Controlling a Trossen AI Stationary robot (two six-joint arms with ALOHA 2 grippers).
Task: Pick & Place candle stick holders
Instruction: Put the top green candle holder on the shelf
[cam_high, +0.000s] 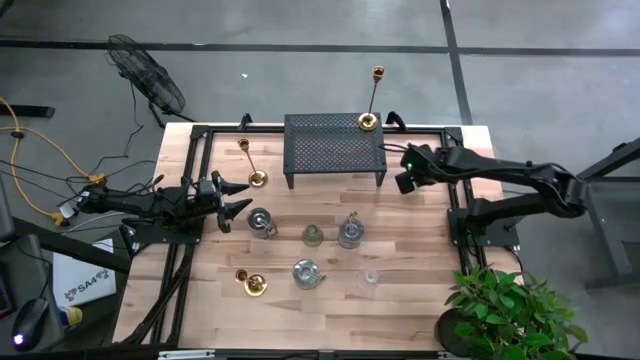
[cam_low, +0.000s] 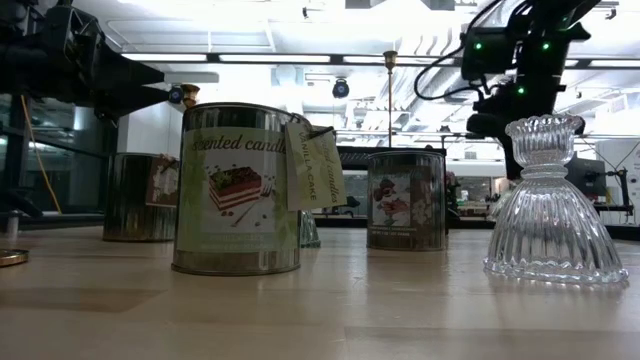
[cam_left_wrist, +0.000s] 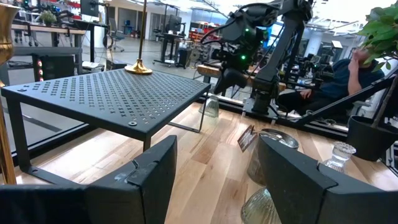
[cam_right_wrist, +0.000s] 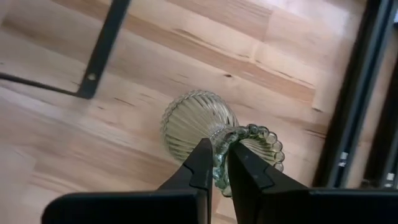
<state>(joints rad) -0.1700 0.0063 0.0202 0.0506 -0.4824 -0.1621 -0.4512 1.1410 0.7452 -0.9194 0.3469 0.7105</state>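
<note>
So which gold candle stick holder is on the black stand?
The gold holder at the mesh stand's far right corner; the other two stand on the wooden table. The right gripper grips a clear glass holder beside the stand.

Overhead looks down; low camera level (both show table (cam_high: 330, 290)).

The left arm reaches in low from the table's left edge, lying roughly level, with its wrist pointing toward the table's middle. The left gripper (cam_high: 238, 197) has its two dark fingers (cam_left_wrist: 149, 180) spread wide apart, with nothing between them. The right arm stretches in from the right side, elbow bent, forearm aimed left. The right gripper (cam_right_wrist: 219, 167) points downward, its fingers (cam_right_wrist: 200, 167) pinched close together on a glass holder (cam_right_wrist: 198, 121).
</note>
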